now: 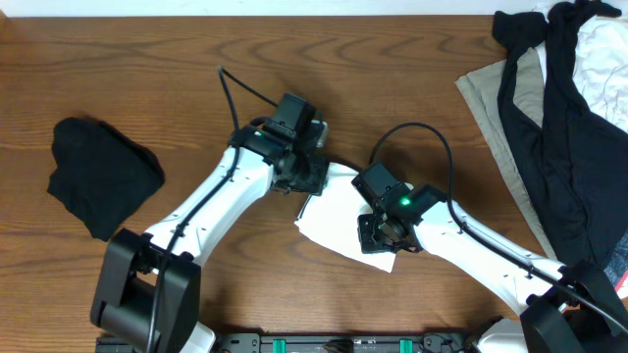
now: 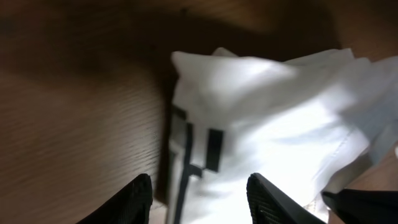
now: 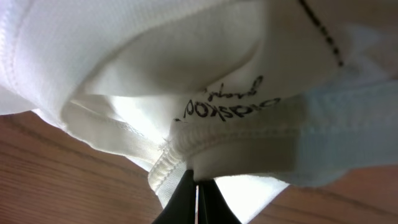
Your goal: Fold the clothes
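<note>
Surface: brown wood-grain surface (image 1: pixel 147 59) seen from overhead, with two white robot arms reaching in from the 6 o'clock edge.
White garment: a small, bunched white garment (image 1: pixel 339 221) lies just past the centre of the overhead view toward 6 o'clock, between the two arms and partly under both.
Left tool: the left tool (image 1: pixel 302 179) sits over the garment's 10 o'clock corner. In the left wrist view its two dark fingers (image 2: pixel 135 198) are spread wide apart, with white cloth (image 2: pixel 280 118) filling the space beyond them; whether they touch the cloth cannot be told.
Right tool: the right tool (image 1: pixel 383 231) rests on the garment's 4 o'clock side. In the right wrist view its fingertips (image 3: pixel 186 202) are pressed together, pinching the thick stitched hem of the white fabric (image 3: pixel 124 56).
Lettering: dark cursive print (image 3: pixel 227 102) shows on the fabric above the hem, too curled to read.
Black garment: a crumpled black garment (image 1: pixel 103 176) lies alone at 9 o'clock, close beside the left arm's elbow.
Pile: at 2 to 3 o'clock, a long black piece (image 1: pixel 559 108) drapes over a beige piece (image 1: pixel 491 93), with a rumpled white piece (image 1: pixel 608 59) at the far edge.
</note>
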`<state>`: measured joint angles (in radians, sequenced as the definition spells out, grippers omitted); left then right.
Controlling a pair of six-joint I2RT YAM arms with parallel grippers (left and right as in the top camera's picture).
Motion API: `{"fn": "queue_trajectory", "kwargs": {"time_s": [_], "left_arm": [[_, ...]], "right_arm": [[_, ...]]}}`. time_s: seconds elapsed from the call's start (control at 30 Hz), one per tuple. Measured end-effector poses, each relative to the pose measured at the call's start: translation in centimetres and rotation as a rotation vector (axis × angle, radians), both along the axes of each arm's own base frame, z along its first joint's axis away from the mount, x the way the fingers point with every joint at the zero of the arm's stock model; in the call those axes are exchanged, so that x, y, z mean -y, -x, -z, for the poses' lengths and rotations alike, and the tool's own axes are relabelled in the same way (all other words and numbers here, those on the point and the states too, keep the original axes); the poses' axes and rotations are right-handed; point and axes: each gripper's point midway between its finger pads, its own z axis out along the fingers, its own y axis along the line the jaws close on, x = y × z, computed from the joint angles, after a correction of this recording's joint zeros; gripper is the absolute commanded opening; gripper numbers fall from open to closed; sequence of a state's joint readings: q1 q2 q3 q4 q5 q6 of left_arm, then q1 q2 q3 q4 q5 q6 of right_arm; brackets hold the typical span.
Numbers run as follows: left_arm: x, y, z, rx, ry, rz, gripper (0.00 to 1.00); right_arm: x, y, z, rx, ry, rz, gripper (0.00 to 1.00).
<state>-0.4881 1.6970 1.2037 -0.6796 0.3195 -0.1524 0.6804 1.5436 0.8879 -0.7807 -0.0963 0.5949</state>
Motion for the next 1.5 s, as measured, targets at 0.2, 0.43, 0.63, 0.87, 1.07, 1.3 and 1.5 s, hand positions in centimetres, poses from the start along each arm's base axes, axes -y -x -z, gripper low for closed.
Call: {"fn": "queue_trajectory", "kwargs": {"time_s": [0.2,0.43,0.63,0.87,1.07,1.3,1.5], "left_arm": [[1.2,0.7,2.4,-0.048,-0.027,0.037,0.52],[0.8,1.4,6.9,-0.152,-0.085,0.037,0.51],[0.9,1.3,7.2,-0.168,-0.084,0.037,0.51],[1.0,1.4,7.2,-0.17,-0.081,0.038,0.5],[1.0,1.5,7.3,-0.178,-0.081,0.038,0.47],[0.9,1.5,7.2,-0.18,-0.082,0.038,0.47],[0.9,1.8,7.2,-0.191,-0.085,0.038,0.47]], "right_arm": [[0.0,0.0,0.0,-0.001,0.001,0.0,0.01],[0.2,0.1,0.0,-0.006,0.005,0.006,0.01],[2.8,-0.1,-0.4,-0.029,0.049,0.079,0.01],[6.8,-0.8,-0.9,-0.035,0.124,0.179,0.08],[7.7,-1.0,-0.8,-0.033,0.15,0.18,0.29],[7.7,-0.6,-0.9,-0.047,0.145,0.167,0.22],[5.7,-1.7,-4.2,0.08,-0.004,0.084,0.02]]}}
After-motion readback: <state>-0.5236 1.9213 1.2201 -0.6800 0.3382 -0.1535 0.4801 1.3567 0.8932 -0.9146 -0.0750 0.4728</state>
